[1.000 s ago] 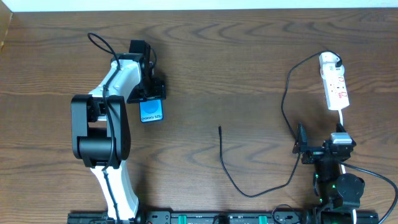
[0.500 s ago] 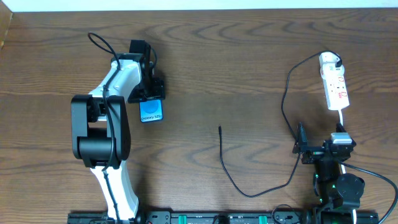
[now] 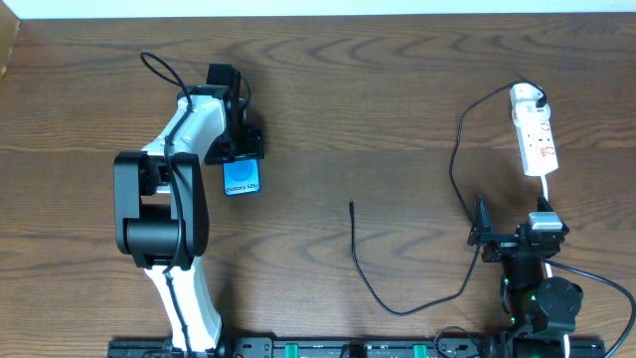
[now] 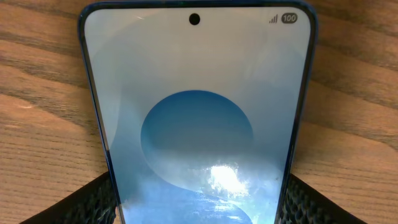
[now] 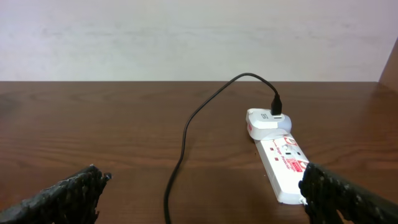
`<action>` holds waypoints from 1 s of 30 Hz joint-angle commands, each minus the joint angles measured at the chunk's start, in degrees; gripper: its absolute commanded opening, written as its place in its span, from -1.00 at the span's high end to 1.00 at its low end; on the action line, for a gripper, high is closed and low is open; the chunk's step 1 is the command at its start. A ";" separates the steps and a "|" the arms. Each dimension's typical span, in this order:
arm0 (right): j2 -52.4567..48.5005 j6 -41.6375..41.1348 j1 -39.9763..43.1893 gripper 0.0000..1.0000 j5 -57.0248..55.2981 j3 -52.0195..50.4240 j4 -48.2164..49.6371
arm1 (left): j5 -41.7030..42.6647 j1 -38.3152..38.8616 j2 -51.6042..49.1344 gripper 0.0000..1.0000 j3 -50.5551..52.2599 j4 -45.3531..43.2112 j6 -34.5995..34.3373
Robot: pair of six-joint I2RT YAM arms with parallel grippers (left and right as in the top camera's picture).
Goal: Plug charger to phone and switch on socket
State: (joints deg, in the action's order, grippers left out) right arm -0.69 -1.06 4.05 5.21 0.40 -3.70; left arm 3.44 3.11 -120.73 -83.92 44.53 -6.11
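Note:
The phone (image 3: 242,179) lies with its blue screen up at the left of the table. It fills the left wrist view (image 4: 196,124). My left gripper (image 3: 237,149) sits over its far end, with a finger pressed on each long edge (image 4: 199,208). The white socket (image 3: 537,139) lies at the far right and also shows in the right wrist view (image 5: 283,165). The black charger cable (image 3: 402,311) runs from a white adapter (image 5: 264,121) on the socket, loops down and ends in a free plug tip (image 3: 351,207) at mid-table. My right gripper (image 3: 507,239) is open and empty (image 5: 199,199), just short of the socket.
The socket's thick white cord (image 3: 549,194) runs from its near end toward my right arm. The cable's loop (image 5: 186,130) lies on the wood to the left of my right fingers. A pale wall (image 5: 186,37) stands behind the table's far edge.

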 commanded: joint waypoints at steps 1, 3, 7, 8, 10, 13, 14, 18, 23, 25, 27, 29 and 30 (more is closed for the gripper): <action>0.35 -0.61 -0.35 -0.99 -0.35 -0.09 -0.28 | -1.07 -0.31 -3.28 0.60 2.89 0.13 0.28; 0.35 -0.61 -0.35 -0.99 -0.35 -0.09 -0.28 | -1.11 -0.31 -3.28 0.81 2.89 0.15 0.31; 0.35 -0.61 -0.35 -0.99 -0.35 -0.09 -0.28 | -1.11 -0.31 -3.26 0.85 2.86 0.13 0.33; 0.35 -0.61 -0.35 -0.99 -0.35 -0.09 -0.26 | -1.11 -0.31 -3.26 0.85 2.86 0.15 0.33; 0.35 -0.61 -0.35 -0.99 -0.35 -0.09 -0.28 | -1.11 -0.31 -3.19 0.85 2.69 0.37 0.39; 0.35 -0.61 -0.35 -0.99 -0.35 -0.09 -0.28 | -1.14 -0.31 -2.43 0.86 2.32 1.33 0.57; 0.35 -0.61 -0.35 -0.98 -0.35 -0.09 -0.26 | -1.11 -0.31 -2.01 0.85 2.25 1.64 0.94; 0.35 -0.61 -0.35 -0.98 -0.35 -0.09 -0.28 | -1.14 -0.31 0.39 0.85 2.25 2.08 1.16; 0.35 -0.61 -0.35 -0.99 -0.35 -0.09 -0.26 | -1.11 -0.31 3.91 0.85 2.25 2.34 1.16; 0.35 -0.61 -0.35 -0.98 -0.35 -0.09 -0.26 | -1.11 -0.31 5.60 0.86 2.25 2.34 1.16; 0.35 -0.61 -0.35 -0.99 -0.35 -0.09 -0.26 | -1.09 -0.31 8.31 0.87 2.25 2.62 1.16; 0.35 -0.61 -0.35 -0.99 -0.35 -0.09 -0.26 | -1.09 -0.31 10.32 0.87 2.25 2.91 1.14; 0.35 -0.61 -0.35 -0.98 -0.35 -0.09 -0.26 | -0.96 -0.31 11.67 0.85 2.25 3.06 1.11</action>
State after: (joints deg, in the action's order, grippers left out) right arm -0.69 -1.06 4.05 5.21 0.40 -3.70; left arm 3.05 3.09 -115.00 -81.06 47.20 -5.72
